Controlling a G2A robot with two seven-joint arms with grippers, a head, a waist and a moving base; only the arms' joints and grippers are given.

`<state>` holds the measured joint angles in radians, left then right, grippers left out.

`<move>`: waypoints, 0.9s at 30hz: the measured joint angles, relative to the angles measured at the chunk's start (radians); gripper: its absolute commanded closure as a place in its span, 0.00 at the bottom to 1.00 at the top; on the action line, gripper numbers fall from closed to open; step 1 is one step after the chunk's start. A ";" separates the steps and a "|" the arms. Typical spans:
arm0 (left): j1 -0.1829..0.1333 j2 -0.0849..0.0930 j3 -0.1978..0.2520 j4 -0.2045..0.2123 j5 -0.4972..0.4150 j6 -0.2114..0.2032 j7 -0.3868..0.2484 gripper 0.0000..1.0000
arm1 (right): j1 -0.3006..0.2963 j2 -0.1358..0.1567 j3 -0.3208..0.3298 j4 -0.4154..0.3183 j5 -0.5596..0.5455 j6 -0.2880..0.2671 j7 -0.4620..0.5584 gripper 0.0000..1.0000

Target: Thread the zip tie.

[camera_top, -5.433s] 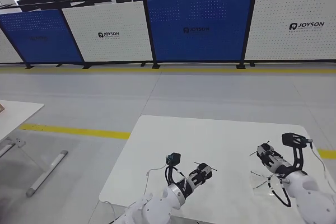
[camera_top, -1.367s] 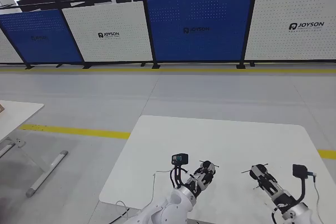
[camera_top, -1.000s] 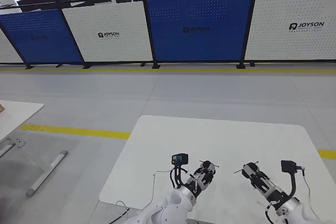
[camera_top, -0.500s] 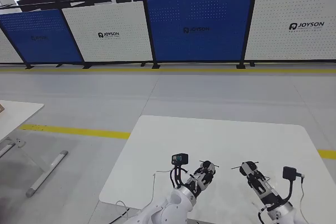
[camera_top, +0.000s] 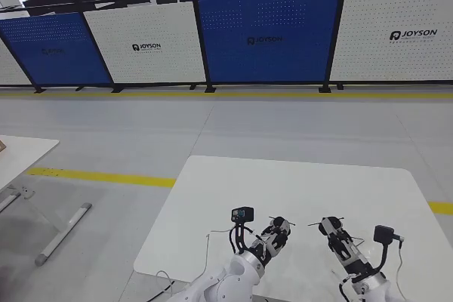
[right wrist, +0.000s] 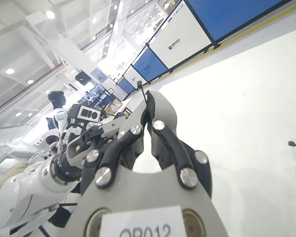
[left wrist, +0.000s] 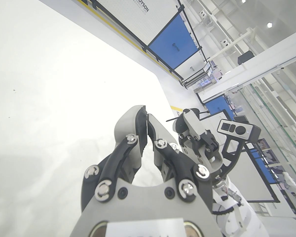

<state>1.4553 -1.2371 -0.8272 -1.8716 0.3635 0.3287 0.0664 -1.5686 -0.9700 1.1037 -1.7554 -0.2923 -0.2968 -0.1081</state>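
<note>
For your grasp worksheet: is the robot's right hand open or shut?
Shut: the right hand clamps the black zip tie, whose end pokes out past its closed tips.

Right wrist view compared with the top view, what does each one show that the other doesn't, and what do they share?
Only the right wrist view: the right gripper up close, its pads shut on the black zip tie, whose end pokes out past the fingertips, with ceiling lights overhead. Only the top view: the white table with its full far edge and both far corners, a second table off to one side, and the yellow floor line. Both: the right gripper, the left gripper beside it but apart, and the blue and white panels behind.
</note>
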 measured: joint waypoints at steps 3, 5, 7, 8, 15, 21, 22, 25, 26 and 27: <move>0.000 0.000 0.000 0.000 0.000 0.000 0.000 1.00 | 0.006 -0.008 -0.010 -0.006 -0.027 0.038 -0.004 1.00; 0.000 0.000 0.000 0.000 0.000 0.000 0.000 1.00 | 0.016 -0.016 -0.031 -0.004 -0.050 0.062 -0.008 1.00; 0.000 0.000 0.000 0.000 0.000 0.000 0.000 1.00 | 0.029 -0.024 -0.053 0.006 -0.070 0.078 -0.011 1.00; 0.000 0.000 0.000 0.000 0.000 0.000 0.000 1.00 | 0.038 -0.029 -0.065 0.014 -0.080 0.086 -0.015 1.00; 0.000 0.000 0.000 0.000 0.000 0.000 0.000 1.00 | 0.043 -0.037 -0.076 0.021 -0.066 0.085 -0.038 1.00; 0.000 0.000 0.000 0.000 0.000 0.000 0.000 1.00 | 0.043 -0.037 -0.076 0.021 -0.066 0.085 -0.037 1.00; 0.000 0.000 0.000 0.000 0.000 0.000 0.000 1.00 | 0.043 -0.037 -0.076 0.021 -0.066 0.085 -0.037 1.00; 0.000 0.000 0.000 0.000 0.000 0.000 0.000 1.00 | 0.043 -0.037 -0.076 0.021 -0.066 0.085 -0.038 1.00; 0.000 0.000 0.000 0.000 0.000 0.000 0.000 1.00 | 0.043 -0.037 -0.076 0.021 -0.066 0.085 -0.038 1.00; 0.000 0.000 0.000 0.000 0.000 0.000 0.000 1.00 | 0.043 -0.037 -0.076 0.021 -0.066 0.085 -0.038 1.00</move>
<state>1.4553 -1.2371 -0.8272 -1.8716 0.3635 0.3287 0.0664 -1.5252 -1.0075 1.0278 -1.7342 -0.3584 -0.2116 -0.1456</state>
